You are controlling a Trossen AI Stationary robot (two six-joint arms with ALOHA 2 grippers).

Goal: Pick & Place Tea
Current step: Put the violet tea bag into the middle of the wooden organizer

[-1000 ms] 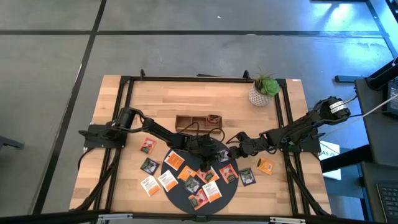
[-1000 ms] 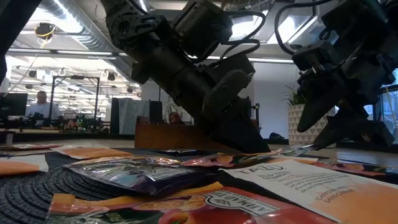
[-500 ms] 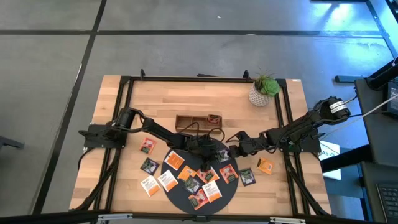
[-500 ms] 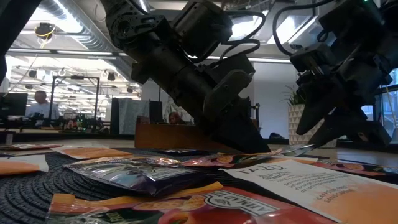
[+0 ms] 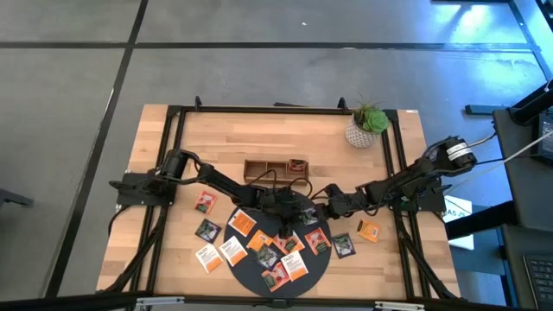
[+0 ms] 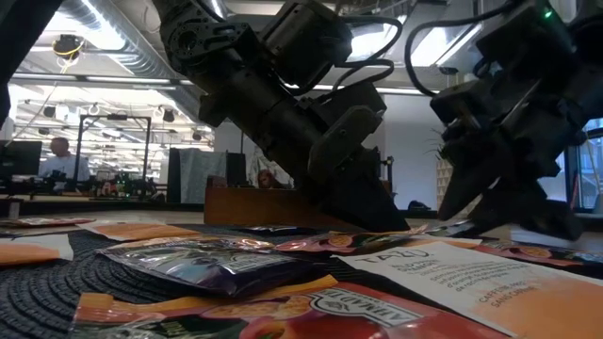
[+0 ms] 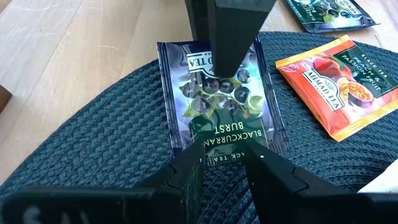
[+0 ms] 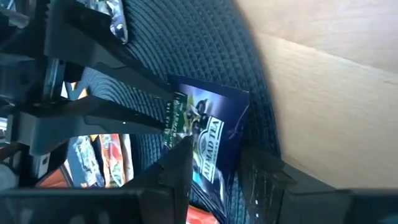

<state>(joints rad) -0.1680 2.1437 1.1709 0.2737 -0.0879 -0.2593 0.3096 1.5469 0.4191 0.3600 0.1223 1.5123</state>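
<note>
Both grippers met over one blackcurrant sachet [image 7: 217, 102] lying flat on the mat [image 7: 93, 155]. Left gripper [image 7: 224, 163] stood open astride its near edge; right gripper [image 8: 214, 165], likewise parted, straddled its opposite edge.

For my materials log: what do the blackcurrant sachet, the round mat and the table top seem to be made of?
Blackcurrant sachet: probably foil or plastic film, glossy; it glints and creases. Round mat: dark woven fibre, matte, with ribbed weave. Table top: light wood in jointed strips, smooth.

Blackcurrant sachet [image 7: 219, 102] on woven mat [image 7: 93, 149], between tool [image 7: 225, 168] fingers.
</note>
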